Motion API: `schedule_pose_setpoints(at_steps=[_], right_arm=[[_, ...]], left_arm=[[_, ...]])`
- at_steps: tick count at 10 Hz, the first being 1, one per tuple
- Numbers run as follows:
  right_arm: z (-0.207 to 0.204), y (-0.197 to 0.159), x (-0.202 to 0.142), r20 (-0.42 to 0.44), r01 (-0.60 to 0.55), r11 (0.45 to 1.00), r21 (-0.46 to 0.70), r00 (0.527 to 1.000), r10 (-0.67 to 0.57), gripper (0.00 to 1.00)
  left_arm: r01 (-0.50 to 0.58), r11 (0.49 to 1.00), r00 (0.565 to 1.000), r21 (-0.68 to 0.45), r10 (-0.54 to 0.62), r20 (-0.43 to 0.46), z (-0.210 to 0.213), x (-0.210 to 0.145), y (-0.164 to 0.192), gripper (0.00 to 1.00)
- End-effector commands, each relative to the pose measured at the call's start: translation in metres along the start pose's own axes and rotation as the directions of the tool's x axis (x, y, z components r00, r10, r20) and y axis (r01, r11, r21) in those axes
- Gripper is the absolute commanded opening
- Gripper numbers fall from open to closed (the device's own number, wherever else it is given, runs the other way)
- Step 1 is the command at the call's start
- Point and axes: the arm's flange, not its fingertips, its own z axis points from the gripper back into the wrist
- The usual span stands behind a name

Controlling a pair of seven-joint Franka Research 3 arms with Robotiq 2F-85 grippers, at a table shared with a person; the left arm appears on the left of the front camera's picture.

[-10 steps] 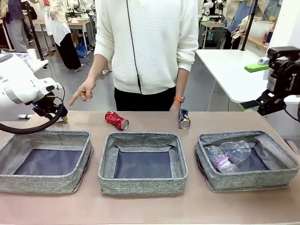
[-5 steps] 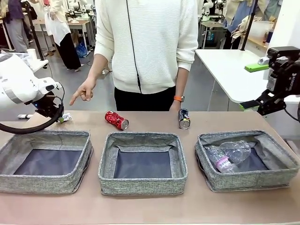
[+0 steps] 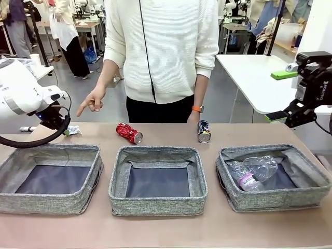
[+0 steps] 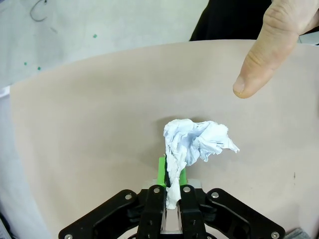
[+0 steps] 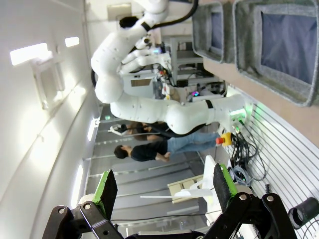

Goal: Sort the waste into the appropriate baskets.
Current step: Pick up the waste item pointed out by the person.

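Grey woven left basket (image 3: 46,203), middle basket (image 3: 158,205) and right basket (image 3: 275,199) stand nearest; two clear bottles (image 3: 254,171) lie in the right one; beyond, red can (image 3: 128,133) and dark can (image 3: 204,131) rest on the table (image 3: 166,228); far left, left gripper (image 4: 171,174) pinches the paper wad (image 4: 194,142) near a person's pointing hand (image 3: 92,101); right gripper (image 5: 164,183) hangs raised, fingers spread.

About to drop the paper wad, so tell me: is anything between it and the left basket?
Nothing visible. The left gripper holds the paper wad just behind the left basket; the person's pointing hand hovers farther back.
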Motion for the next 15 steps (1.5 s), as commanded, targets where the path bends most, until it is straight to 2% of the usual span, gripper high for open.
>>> schedule_pose_setpoints(at_steps=[1, 3, 4, 5, 6, 7, 8, 9, 10, 11, 12, 13, 14, 15], right_arm=[[0.0, 0.003, 0.002, 0.001, -0.025, 1.0, 0.017, 1.0, 0.025, 1.0], [0.0, 0.003, 0.002, 0.001, -0.025, 1.0, 0.017, 1.0, 0.025, 1.0], [0.0, 0.003, 0.002, 0.001, -0.025, 1.0, 0.017, 1.0, 0.025, 1.0], [0.0, 0.003, 0.002, 0.001, -0.025, 1.0, 0.017, 1.0, 0.025, 1.0], [0.0, 0.003, 0.002, 0.001, -0.025, 1.0, 0.017, 1.0, 0.025, 1.0], [0.0, 0.003, 0.002, 0.001, -0.025, 1.0, 0.017, 1.0, 0.025, 1.0], [0.0, 0.003, 0.002, 0.001, -0.025, 1.0, 0.017, 1.0, 0.025, 1.0], [0.0, 0.003, 0.002, 0.001, -0.025, 1.0, 0.017, 1.0, 0.025, 1.0], [0.0, 0.003, 0.002, 0.001, -0.025, 1.0, 0.017, 1.0, 0.025, 1.0], [0.0, 0.003, 0.002, 0.001, -0.025, 1.0, 0.017, 1.0, 0.025, 1.0], [0.0, 0.003, 0.002, 0.001, -0.025, 1.0, 0.017, 1.0, 0.025, 1.0], [0.0, 0.003, 0.002, 0.001, -0.025, 1.0, 0.017, 1.0, 0.025, 1.0], [0.0, 0.003, 0.002, 0.001, -0.025, 1.0, 0.017, 1.0, 0.025, 1.0], [0.0, 0.003, 0.002, 0.001, -0.025, 1.0, 0.017, 1.0, 0.025, 1.0]], left_arm=[[-0.032, 0.999, 0.999, 0.007, 0.032, -0.035, 0.005, -0.004, 0.002, 0.0], [-0.055, 0.998, 0.998, 0.025, 0.056, -0.038, 0.013, -0.006, 0.005, 0.0], [-0.091, 0.995, 0.993, 0.043, 0.094, -0.067, 0.029, -0.012, 0.004, 0.0], [-0.125, 0.992, 0.982, 0.015, 0.126, -0.142, 0.056, -0.024, -0.003, 0.0], [-0.11, 0.994, 0.957, 0.007, 0.108, -0.268, 0.096, -0.046, -0.014, 0.0], [-0.118, 0.993, 0.954, 0.008, 0.116, -0.275, 0.142, -0.068, -0.022, 0.0], [-0.126, 0.99, 0.964, -0.061, 0.108, -0.245, 0.189, -0.089, -0.029, 0.0], [-0.089, 0.988, 0.994, -0.125, 0.081, -0.073, 0.235, -0.109, -0.04, 0.0], [-0.093, 0.973, 0.995, -0.209, 0.1, 0.024, 0.262, -0.127, -0.053, 0.0], [-0.167, 0.933, 0.977, -0.319, 0.201, 0.076, 0.279, -0.141, -0.068, 0.0], [-0.079, 0.888, 0.978, -0.454, 0.158, 0.138, 0.289, -0.157, -0.082, 0.0], [0.009, 0.856, 0.999, -0.517, 0.02, 0.05, 0.288, -0.178, -0.099, 0.0], [0.033, 0.856, 0.991, -0.517, -0.094, -0.092, 0.279, -0.186, -0.108, 0.0], [-0.097, 0.895, 0.986, -0.436, 0.148, 0.083, 0.311, -0.159, -0.091, 0.0]])
